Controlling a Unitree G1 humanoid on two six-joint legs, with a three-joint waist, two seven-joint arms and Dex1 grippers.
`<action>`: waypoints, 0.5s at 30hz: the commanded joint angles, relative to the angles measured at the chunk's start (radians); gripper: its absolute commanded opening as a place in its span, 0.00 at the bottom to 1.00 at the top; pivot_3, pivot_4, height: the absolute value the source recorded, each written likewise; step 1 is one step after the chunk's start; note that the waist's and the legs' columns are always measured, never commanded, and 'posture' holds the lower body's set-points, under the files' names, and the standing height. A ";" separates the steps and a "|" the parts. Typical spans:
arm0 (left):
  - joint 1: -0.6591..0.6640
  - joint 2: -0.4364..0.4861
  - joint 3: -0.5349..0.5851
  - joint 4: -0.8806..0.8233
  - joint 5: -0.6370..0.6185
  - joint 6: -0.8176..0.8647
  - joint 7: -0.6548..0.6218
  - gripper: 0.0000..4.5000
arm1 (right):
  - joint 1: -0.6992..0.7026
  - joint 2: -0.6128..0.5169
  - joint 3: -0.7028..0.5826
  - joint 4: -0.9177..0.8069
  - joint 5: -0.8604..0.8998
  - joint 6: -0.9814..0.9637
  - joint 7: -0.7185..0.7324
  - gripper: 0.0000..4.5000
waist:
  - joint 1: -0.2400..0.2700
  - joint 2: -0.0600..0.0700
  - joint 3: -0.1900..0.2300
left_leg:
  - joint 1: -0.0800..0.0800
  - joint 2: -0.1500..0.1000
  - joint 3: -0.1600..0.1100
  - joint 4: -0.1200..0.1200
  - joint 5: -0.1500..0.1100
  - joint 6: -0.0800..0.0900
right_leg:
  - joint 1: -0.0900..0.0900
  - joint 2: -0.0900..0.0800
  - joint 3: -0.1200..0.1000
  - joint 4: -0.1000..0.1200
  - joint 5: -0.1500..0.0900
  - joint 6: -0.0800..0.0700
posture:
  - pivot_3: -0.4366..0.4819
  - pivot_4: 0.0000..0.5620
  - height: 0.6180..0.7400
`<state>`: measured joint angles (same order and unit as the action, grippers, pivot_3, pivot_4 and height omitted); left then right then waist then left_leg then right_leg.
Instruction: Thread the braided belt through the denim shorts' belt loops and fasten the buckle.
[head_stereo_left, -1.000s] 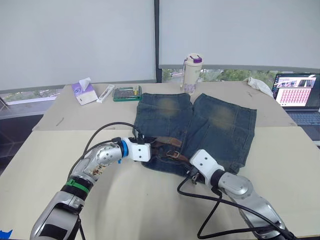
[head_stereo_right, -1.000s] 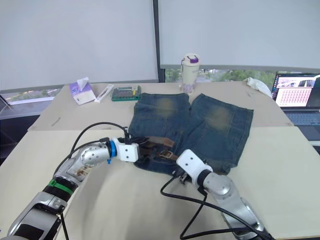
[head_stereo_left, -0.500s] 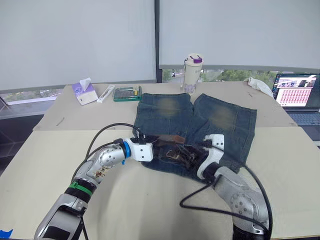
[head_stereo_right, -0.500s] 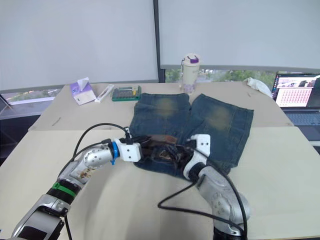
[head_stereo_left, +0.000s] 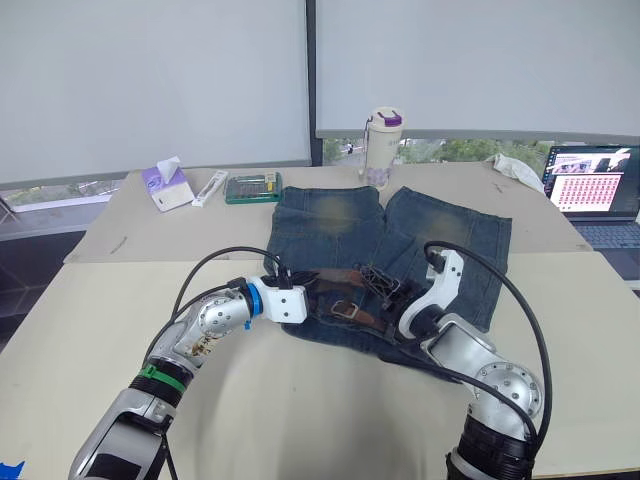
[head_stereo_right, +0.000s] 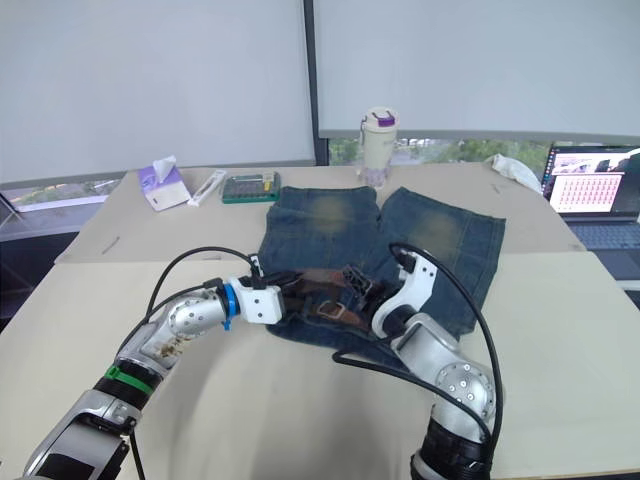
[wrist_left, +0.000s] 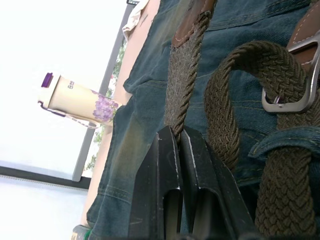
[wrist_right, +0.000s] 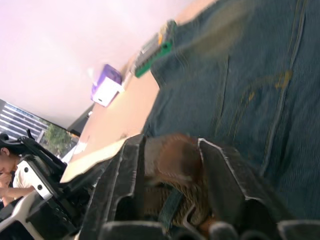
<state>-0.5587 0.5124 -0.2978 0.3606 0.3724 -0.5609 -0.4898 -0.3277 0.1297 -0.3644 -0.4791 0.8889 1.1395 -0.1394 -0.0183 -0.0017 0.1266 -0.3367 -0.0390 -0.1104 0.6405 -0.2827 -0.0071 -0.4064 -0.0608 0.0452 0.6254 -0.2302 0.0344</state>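
Movement over the last second belongs almost wholly to the right arm: its right gripper (head_stereo_left: 385, 285), which had been low at the near edge of the denim shorts (head_stereo_left: 440, 240), has lifted a little and turned, and is still at the belt on the near waistband. In the right wrist view its fingers (wrist_right: 125, 175) stand apart with a brown leather-tipped piece of the braided belt (wrist_left: 225, 115) between them, though whether the pads actually press on that end is hard to say.

The left gripper (wrist_left: 178, 137) has stayed at the waistband's left end, its fingers pressed together on a run of the braid (the strand rises straight out from between the tips). Beside that strand the belt curves in a loop, and the buckle (wrist_left: 292, 75) lies on the denim close by, with a belt loop (wrist_left: 280, 142) crossing the braid just below it.

The belt lies bunched along the waistband of the shorts, which are spread flat on the worktop (head_stereo_left: 300, 420). Judged from this, the right arm's move has brought its gripper to the free end for feeding towards the buckle or the next loop; fastening is not yet done.
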 joint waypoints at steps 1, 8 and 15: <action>0.006 -0.011 0.031 -0.050 -0.028 0.014 0.024 0.00 | 0.027 0.016 0.026 -0.019 0.053 -0.008 -0.005 0.47 | -0.001 0.000 0.000 | 0.000 0.000 0.000 0.000 0.000 0.000 | 0.000 0.000 0.000 0.000 0.000 0.000 | 0.48 0.27 1.00; 0.012 -0.019 0.031 -0.064 -0.025 0.020 0.040 0.00 | 0.040 0.007 0.022 0.007 0.129 -0.016 -0.039 0.95 | -0.003 0.000 0.000 | 0.000 0.000 0.001 0.000 0.000 0.000 | 0.000 0.000 0.000 0.000 0.000 0.000 | 0.48 0.27 1.00; 0.021 -0.023 0.028 -0.080 -0.023 0.025 0.037 0.00 | 0.011 0.008 0.026 0.056 0.212 -0.062 -0.086 0.95 | -0.003 0.000 0.000 | 0.000 0.000 0.001 0.000 0.000 0.000 | 0.000 0.000 0.000 0.000 0.000 0.000 | 0.48 0.27 1.00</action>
<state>-0.5370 0.4886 -0.2904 0.3169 0.3639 -0.5386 -0.4616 -0.3049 0.1091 -0.3475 -0.4078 1.0599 1.1088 -0.2199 -0.0210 -0.0016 0.1265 -0.3366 -0.0386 -0.1096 0.6406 -0.2828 -0.0070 -0.4061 -0.0602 0.0450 0.6255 -0.2303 0.0345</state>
